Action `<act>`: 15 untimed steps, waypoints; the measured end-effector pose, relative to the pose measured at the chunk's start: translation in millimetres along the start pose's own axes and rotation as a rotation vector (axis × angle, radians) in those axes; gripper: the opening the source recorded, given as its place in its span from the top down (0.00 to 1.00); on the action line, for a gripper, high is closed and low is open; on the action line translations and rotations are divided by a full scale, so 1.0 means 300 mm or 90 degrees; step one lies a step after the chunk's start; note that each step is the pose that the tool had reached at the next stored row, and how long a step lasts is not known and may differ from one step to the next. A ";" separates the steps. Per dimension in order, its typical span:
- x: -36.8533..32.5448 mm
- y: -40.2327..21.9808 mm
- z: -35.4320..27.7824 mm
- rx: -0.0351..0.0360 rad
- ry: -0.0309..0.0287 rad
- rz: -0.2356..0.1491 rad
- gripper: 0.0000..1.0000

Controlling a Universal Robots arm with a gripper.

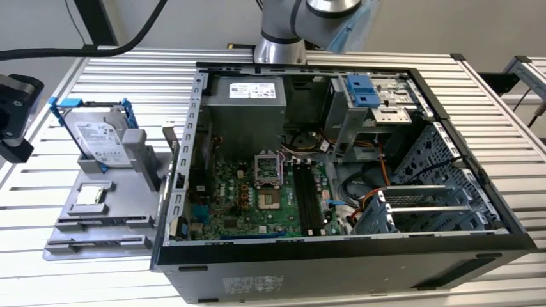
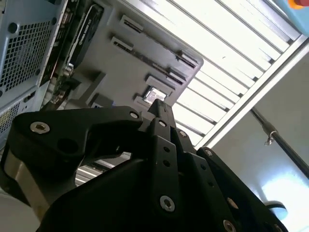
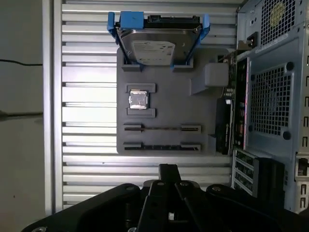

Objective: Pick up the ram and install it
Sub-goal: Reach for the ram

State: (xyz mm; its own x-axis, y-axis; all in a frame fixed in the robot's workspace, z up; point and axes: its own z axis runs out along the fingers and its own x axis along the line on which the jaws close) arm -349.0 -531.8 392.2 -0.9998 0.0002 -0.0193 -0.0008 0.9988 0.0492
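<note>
While the black gripper (image 3: 167, 170) hangs over the ribbed silver aluminium table (image 3: 87, 63) with its fingers pinched together on nothing, I see the ram (image 3: 161, 146), a long thin dark stick standing edge-on in the flat grey plastic holder tray (image 3: 164, 104), beside the open black computer case (image 1: 341, 268); a thick black cable (image 1: 43, 51) trails along the pale wall (image 1: 196, 22) behind

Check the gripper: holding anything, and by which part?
Nothing is held. The gripper is shut and empty, clear of the grey tray, where the ram sits in its slot.
</note>
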 end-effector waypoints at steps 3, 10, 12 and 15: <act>0.000 -0.003 0.000 0.0000 0.0000 0.000 1.00; 0.000 -0.003 0.000 0.0000 0.0001 -0.002 1.00; 0.000 -0.003 0.000 0.0000 0.0001 -0.002 1.00; 0.000 -0.003 0.000 0.0000 0.0001 -0.002 1.00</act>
State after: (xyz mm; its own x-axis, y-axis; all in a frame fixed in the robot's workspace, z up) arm -349.0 -532.8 392.1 -0.9998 -0.0028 -0.0193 -0.0037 0.9988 0.0492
